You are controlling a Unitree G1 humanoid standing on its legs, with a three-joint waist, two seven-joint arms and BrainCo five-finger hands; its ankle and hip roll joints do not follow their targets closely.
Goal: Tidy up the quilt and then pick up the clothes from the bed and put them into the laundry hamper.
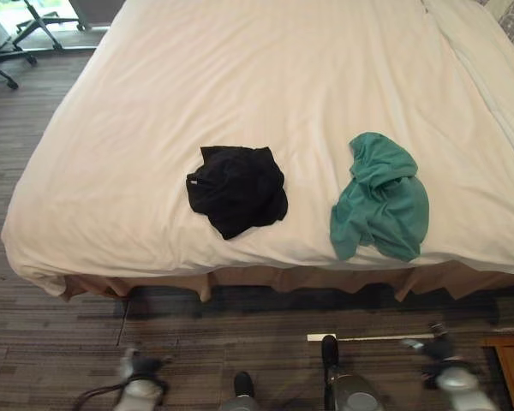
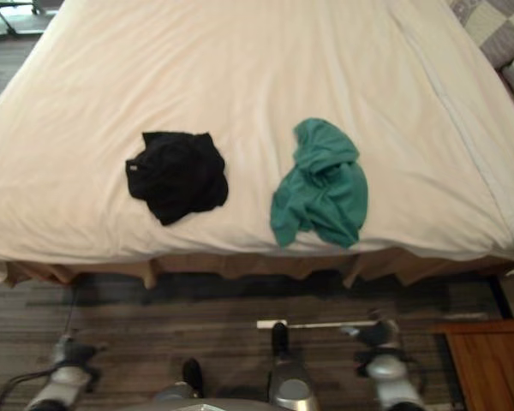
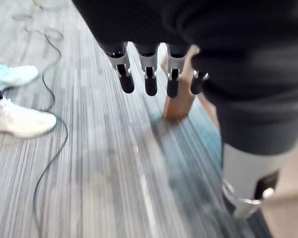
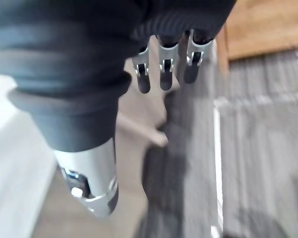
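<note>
While the smooth cream quilt (image 1: 265,86) covers the bed, a crumpled black garment (image 1: 236,188) and a crumpled green shirt (image 1: 380,197) lie apart near its front edge, bare quilt around both. By the left wrist view, the left hand (image 3: 149,74) hangs relaxed, empty, over striped grey floor (image 3: 104,163). By the right wrist view, the right hand (image 4: 164,67) hangs likewise.

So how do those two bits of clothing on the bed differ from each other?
The black garment is bunched into a compact, roundish heap, while the green garment is looser and longer, trailing toward the bed's edge. The black one lies on the robot's left, the green one on its right, nearer the foot edge. Both lie crumpled on the cream quilt, apart from each other, and neither hand touches them.
</note>
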